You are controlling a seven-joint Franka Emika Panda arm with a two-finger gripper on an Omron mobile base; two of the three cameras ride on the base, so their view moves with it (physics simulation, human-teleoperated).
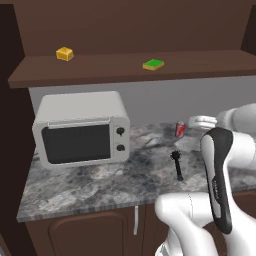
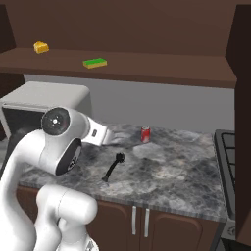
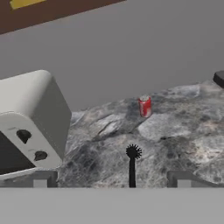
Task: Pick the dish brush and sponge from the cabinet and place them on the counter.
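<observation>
The black dish brush (image 1: pixel 177 165) (image 2: pixel 112 166) (image 3: pixel 132 162) lies on the grey stone counter (image 1: pixel 95 187) (image 2: pixel 176 171), bristle head toward the wall. The green sponge (image 1: pixel 153 64) (image 2: pixel 95 62) rests flat on the brown shelf of the open cabinet (image 1: pixel 100 74) (image 2: pixel 171 73). My gripper (image 1: pixel 194 121) (image 2: pixel 113 139) (image 3: pixel 113 180) hovers above the counter, just back from the brush. Its fingertips (image 3: pixel 43 179) stand wide apart, open, with nothing held. It is well below the shelf.
A grey microwave (image 1: pixel 80 130) (image 2: pixel 46 100) (image 3: pixel 30 118) fills the counter's left part. A red can (image 1: pixel 180 129) (image 2: pixel 145 134) (image 3: pixel 145 106) stands near the back wall. A yellow block (image 1: pixel 64 53) (image 2: pixel 41 47) sits on the shelf's left. A stove edge (image 2: pixel 233 147) borders the right.
</observation>
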